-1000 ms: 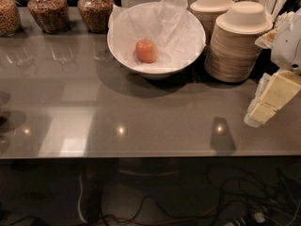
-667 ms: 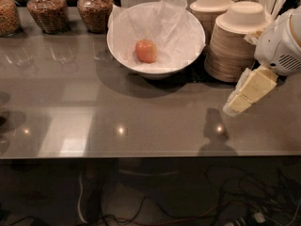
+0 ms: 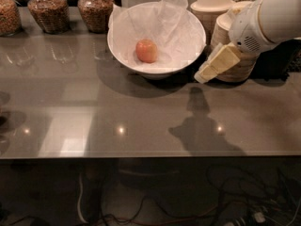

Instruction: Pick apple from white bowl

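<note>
The apple (image 3: 146, 50) is small, orange-red with a paler blush. It lies in the white bowl (image 3: 123, 51), on the crinkled white tissue paper (image 3: 175, 18) that lines it. The bowl stands at the back middle of the grey glossy counter (image 3: 141, 112). My gripper (image 3: 204, 75) comes in from the upper right on a white arm (image 3: 270, 20). Its cream fingers point down and left, just right of the bowl's rim and above the counter. It holds nothing and is apart from the apple.
Two stacks of beige disposable bowls (image 3: 214, 6) stand right of the white bowl, partly behind my arm. Several glass jars of grain (image 3: 95, 6) line the back left edge. The counter's front edge runs across the lower view, with cables on the floor below.
My arm and gripper have swung left and back from the right edge of the view to just beside the white bowl's right rim. The apple and the bowl have not moved.
</note>
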{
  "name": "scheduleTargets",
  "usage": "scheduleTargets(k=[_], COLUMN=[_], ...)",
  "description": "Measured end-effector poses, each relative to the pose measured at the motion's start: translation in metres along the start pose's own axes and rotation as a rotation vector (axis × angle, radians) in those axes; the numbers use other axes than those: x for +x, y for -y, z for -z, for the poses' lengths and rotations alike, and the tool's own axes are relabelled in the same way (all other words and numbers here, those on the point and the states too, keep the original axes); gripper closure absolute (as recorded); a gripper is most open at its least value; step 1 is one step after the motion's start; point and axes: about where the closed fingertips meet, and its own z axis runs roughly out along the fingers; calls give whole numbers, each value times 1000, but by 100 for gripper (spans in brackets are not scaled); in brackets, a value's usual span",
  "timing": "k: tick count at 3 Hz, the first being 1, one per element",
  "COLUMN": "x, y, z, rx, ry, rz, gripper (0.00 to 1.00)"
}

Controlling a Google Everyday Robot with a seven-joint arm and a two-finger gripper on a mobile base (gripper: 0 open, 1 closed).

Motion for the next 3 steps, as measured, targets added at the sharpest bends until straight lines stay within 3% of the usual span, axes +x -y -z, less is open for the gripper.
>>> scheduleTargets(k=[1, 3], x=[-25, -78], y=[25, 46], z=[-24, -66], rx=[32, 14], ry=[56, 126], rz=[6, 51], gripper=[0, 0])
